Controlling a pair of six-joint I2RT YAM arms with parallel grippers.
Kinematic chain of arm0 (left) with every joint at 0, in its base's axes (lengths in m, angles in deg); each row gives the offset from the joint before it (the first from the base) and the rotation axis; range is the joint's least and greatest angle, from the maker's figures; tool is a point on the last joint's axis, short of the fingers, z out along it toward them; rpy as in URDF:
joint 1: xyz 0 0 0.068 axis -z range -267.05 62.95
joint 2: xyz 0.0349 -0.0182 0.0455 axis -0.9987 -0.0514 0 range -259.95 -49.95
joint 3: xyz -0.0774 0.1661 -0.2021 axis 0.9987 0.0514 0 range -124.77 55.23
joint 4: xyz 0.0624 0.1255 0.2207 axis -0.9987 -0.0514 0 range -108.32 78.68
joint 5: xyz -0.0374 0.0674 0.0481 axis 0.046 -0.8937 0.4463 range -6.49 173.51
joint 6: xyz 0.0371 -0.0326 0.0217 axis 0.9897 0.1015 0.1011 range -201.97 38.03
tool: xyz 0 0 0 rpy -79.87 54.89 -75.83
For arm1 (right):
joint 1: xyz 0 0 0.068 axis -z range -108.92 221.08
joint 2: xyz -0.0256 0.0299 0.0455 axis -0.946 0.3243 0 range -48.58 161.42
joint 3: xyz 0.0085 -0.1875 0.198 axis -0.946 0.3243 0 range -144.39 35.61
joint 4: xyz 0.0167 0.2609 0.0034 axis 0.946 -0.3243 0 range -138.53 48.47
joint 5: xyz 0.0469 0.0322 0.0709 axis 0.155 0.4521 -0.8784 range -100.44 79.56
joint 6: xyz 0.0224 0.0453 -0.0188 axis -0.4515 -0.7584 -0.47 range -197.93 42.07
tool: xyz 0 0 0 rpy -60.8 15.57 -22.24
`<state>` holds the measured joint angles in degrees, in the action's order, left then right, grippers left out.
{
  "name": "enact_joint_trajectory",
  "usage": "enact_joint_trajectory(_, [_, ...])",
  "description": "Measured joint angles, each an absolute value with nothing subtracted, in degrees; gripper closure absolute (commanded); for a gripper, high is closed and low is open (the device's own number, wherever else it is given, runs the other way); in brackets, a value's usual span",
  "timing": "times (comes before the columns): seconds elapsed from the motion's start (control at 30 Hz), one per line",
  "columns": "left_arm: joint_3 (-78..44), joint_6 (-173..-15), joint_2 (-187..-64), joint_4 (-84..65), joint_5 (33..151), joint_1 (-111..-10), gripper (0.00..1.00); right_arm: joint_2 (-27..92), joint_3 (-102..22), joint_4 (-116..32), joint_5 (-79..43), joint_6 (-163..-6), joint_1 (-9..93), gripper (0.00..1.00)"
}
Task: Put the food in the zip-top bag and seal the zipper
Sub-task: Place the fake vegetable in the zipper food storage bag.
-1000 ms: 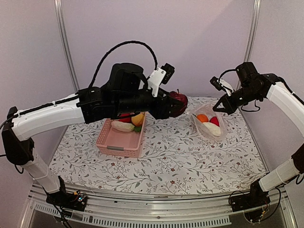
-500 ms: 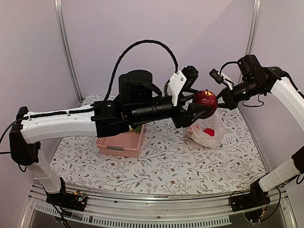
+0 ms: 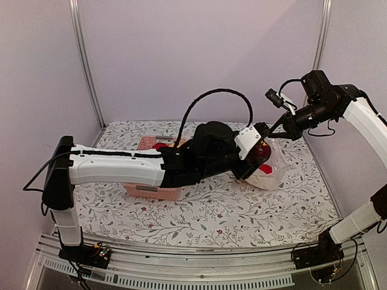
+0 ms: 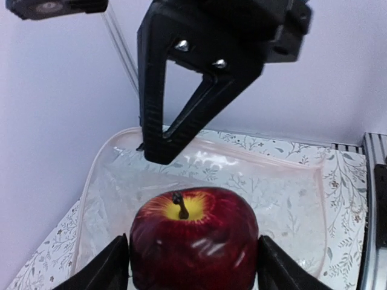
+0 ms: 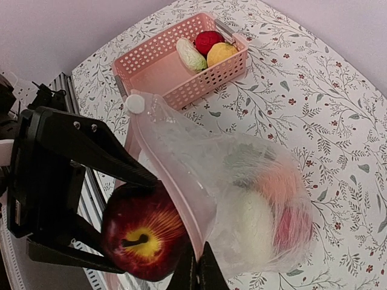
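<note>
Top camera first. The left gripper (image 3: 257, 154) sits right of centre, jaws spread wide and clamped on a shiny dark red toy apple (image 3: 262, 151), right at the mouth of the clear crinkly plastic zip-top bag (image 3: 276, 170). The right gripper (image 3: 283, 128), upper right, is pinched tight on the bag's top edge and holds that edge up above the floral tablecloth (image 3: 230, 211). Left of centre, a bit of the pink slatted plastic basket (image 3: 148, 191) peeks out from behind the long left arm.

Left wrist cam: the apple fills the bottom middle, stem up with a yellow patch around it and one black finger pressed against each side. The bag's mouth gapes just behind it. The right gripper's black fingers hang down from the top of the frame, tips together on the bag's far rim.

Right wrist cam: closed fingertips at the bottom edge with bag film pinched between them. The apple is lower left, touching the pinkish zipper strip (image 5: 172, 178); can't tell if it's past the mouth. A round white tab (image 5: 135, 103) sits at the strip's upper end. Blurry through the plastic at centre right: an orange piece (image 5: 278, 181), a white piece (image 5: 248, 223) and a red piece (image 5: 294, 226). At the top, the basket holds a white-green vegetable (image 5: 191, 54), a red round fruit (image 5: 208, 42) and a yellow fruit (image 5: 222, 53).
</note>
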<state>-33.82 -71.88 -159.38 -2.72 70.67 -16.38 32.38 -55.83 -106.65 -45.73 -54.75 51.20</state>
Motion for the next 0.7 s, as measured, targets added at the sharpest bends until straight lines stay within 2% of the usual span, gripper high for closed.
enact_joint_trajectory(0.13, [-44.2, -71.1, -166.6, -6.2, 62.4, -16.4, 0.18, 32.8, -56.2, -106.5, -44.2, -55.5, 51.2, 1.00])
enact_joint_trajectory(0.2, [-48.0, -70.9, -168.1, -6.9, 59.7, -16.3, 0.09, 33.7, -56.8, -106.0, -42.8, -56.1, 51.2, 1.00])
enact_joint_trajectory(0.23, [-48.4, -70.7, -167.9, -7.0, 58.8, -16.2, 0.02, 34.0, -56.9, -105.7, -42.1, -56.3, 51.2, 1.00])
enact_joint_trajectory(0.33, [-46.3, -70.3, -164.9, -5.6, 57.9, -15.6, 0.01, 34.8, -57.0, -105.4, -40.6, -56.7, 51.2, 1.00])
enact_joint_trajectory(0.47, [-39.3, -69.7, -157.7, -3.6, 58.4, -13.6, 0.07, 35.2, -57.0, -105.3, -39.8, -57.1, 51.2, 1.00])
enact_joint_trajectory(0.57, [-33.9, -67.8, -152.2, -4.1, 62.3, -11.6, 0.19, 35.2, -57.0, -105.3, -39.7, -57.1, 51.2, 1.00])
enact_joint_trajectory(0.7, [-32.4, -64.0, -149.7, -11.5, 69.8, -10.5, 0.29, 35.2, -57.0, -105.3, -40.0, -57.0, 51.2, 1.00])
